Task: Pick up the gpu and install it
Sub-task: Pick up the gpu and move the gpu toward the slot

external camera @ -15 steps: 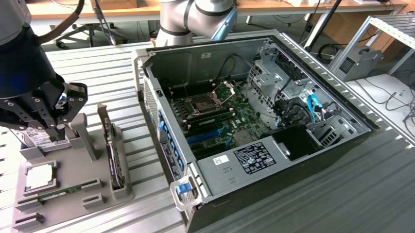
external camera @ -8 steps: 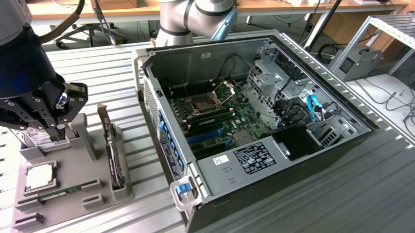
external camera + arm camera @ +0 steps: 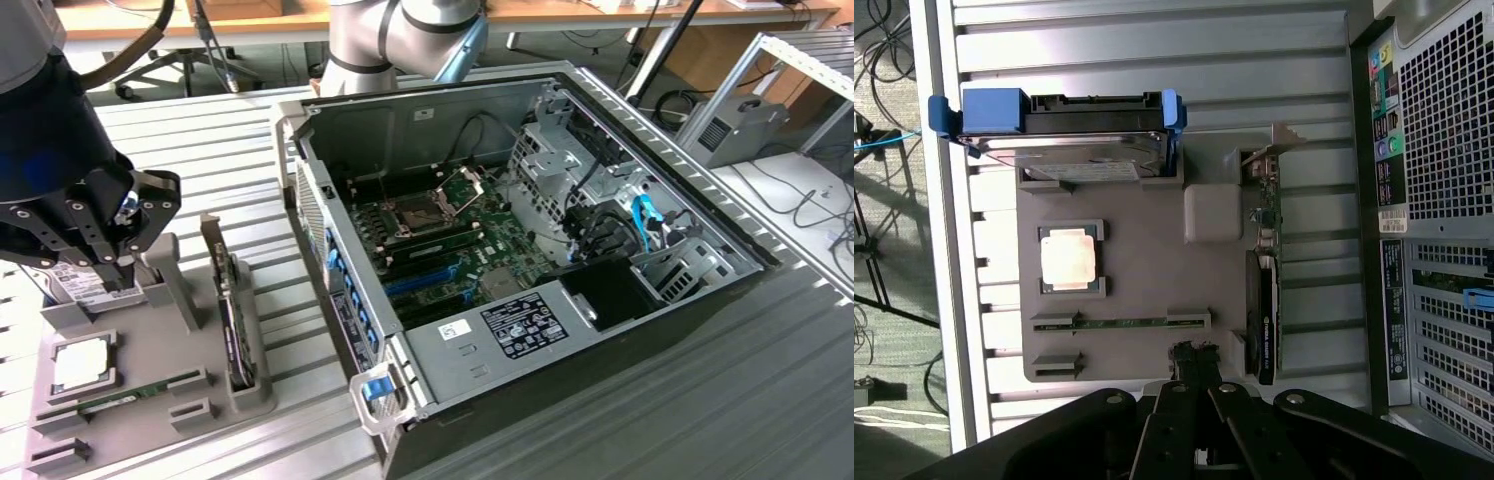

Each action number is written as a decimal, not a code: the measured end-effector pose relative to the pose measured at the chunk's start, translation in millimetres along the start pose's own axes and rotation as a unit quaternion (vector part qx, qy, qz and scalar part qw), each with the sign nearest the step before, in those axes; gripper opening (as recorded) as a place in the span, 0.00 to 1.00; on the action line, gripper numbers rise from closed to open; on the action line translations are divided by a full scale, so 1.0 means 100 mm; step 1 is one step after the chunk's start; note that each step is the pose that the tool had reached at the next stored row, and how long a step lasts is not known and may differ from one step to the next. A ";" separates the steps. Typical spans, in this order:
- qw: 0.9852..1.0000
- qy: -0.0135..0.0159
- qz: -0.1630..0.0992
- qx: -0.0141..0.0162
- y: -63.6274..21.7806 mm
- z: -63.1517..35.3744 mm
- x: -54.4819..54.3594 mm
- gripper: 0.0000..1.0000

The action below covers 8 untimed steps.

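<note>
**Gpu parked on edge in the holder, closed gripper empty above it**

The gpu [image 3: 238,325] [image 3: 1265,300] is seen standing on its long edge in a slot of the grey holder [image 3: 150,342] [image 3: 1144,270], on the side of the holder nearest the computer case [image 3: 461,352] [image 3: 1444,120]. In the wrist view its black fan face is turned toward the rest of the holder, and its silver bracket is seen at the end toward the hard drive [image 3: 83,287] [image 3: 1079,150]. No contact with the gpu is made by anything but the holder.

The gripper [image 3: 118,268] [image 3: 1193,362] is held above the holder, to the exterior view's left of the gpu and apart from it. Its fingers are drawn together and nothing is gripped between them.

Other parts are kept in the same holder: the hard drive in a blue carrier at one end, a processor chip [image 3: 83,362] [image 3: 1069,258] in a square recess, and a memory stick [image 3: 127,396] [image 3: 1119,322] in a narrow slot.

The holder is set on a slatted metal table [image 3: 200,130] [image 3: 1154,60]. The computer case lies just beside it with its side open, so that the motherboard [image 3: 461,255] is exposed.
</note>
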<state>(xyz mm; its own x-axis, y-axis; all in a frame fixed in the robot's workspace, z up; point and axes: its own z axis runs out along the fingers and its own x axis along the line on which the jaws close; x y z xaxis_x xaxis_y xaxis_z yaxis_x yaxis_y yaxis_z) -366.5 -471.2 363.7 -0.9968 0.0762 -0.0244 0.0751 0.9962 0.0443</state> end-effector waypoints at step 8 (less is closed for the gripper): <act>1.000 0.000 0.000 0.000 0.000 0.000 0.00 0.42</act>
<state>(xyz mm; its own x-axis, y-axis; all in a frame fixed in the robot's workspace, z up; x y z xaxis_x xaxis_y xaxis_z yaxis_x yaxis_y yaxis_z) -366.5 -471.2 363.7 -0.9968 0.0762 -0.0244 0.0751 0.9962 0.0443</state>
